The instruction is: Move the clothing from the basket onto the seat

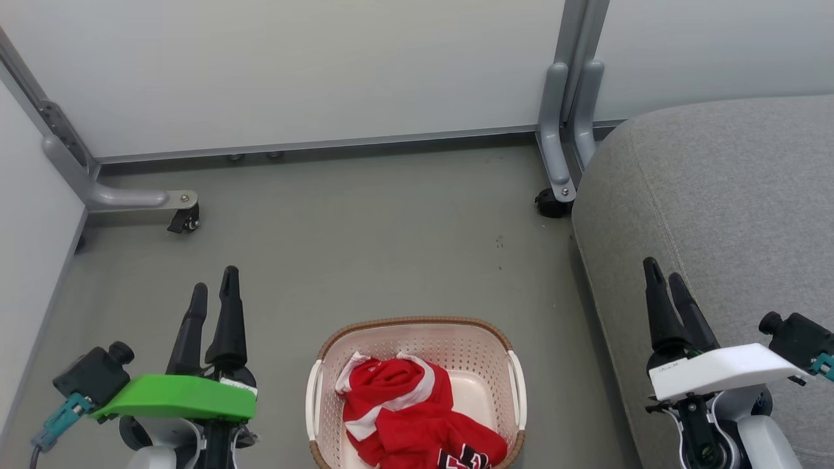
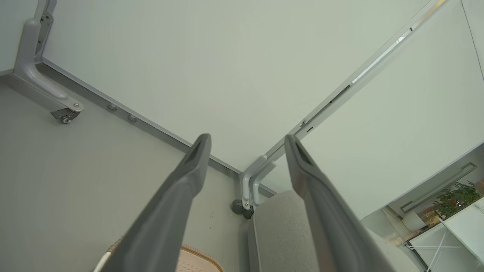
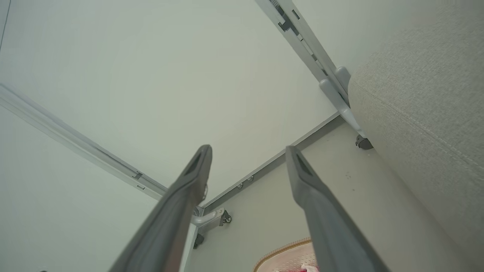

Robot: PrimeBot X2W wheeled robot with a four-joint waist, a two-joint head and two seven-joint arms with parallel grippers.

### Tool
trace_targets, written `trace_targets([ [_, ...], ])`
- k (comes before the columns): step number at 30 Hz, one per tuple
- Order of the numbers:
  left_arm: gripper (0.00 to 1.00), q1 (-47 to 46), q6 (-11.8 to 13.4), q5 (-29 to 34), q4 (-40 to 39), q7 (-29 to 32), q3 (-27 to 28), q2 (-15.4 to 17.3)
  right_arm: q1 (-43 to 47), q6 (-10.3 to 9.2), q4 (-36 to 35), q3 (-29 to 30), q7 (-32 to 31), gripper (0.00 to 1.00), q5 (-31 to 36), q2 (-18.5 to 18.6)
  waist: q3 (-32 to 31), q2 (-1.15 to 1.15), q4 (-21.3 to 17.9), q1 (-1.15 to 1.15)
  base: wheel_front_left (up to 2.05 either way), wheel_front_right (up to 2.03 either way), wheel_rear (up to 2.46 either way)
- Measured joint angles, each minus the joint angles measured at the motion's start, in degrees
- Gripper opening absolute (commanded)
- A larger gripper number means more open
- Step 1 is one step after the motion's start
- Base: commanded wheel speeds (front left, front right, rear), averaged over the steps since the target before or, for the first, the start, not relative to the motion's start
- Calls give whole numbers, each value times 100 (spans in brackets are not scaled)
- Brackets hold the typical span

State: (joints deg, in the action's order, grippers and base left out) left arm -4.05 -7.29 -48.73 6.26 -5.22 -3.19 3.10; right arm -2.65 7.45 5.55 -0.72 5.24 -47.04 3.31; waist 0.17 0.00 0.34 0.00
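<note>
The red clothing [image 1: 407, 410] with white bands lies crumpled in the cream basket [image 1: 417, 332], which stands on the grey floor at the bottom centre of the head view. Black-and-white lettering shows at its lower edge. The big grey seat [image 1: 723, 215] fills the right side. My left gripper [image 1: 214, 281] hangs open to the left of the basket, nothing between its fingers. My right gripper [image 1: 663, 270] hangs open over the seat's left side, also empty. In the wrist views the left gripper [image 2: 247, 138] and right gripper [image 3: 247, 149] show their fingers spread; basket rim [image 2: 196, 251] and rim [image 3: 283, 251] peek in below.
White partition panels [image 1: 313, 71] on grey metal feet with castors [image 1: 186, 221] close off the back and left. Another castor foot [image 1: 554, 202] stands by the seat's far corner. Bare grey floor [image 1: 365, 234] lies between the basket and the panels.
</note>
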Motion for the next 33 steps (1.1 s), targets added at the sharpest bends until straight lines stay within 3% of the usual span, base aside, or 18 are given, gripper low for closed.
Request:
trace_targets([
  [33, 100, 166, -2, 2303, 316, -523, -59, -19, 124, 1, 71, -266, 520, 100, 2268, 38, -48, 0, 25, 0, 0, 0, 0],
])
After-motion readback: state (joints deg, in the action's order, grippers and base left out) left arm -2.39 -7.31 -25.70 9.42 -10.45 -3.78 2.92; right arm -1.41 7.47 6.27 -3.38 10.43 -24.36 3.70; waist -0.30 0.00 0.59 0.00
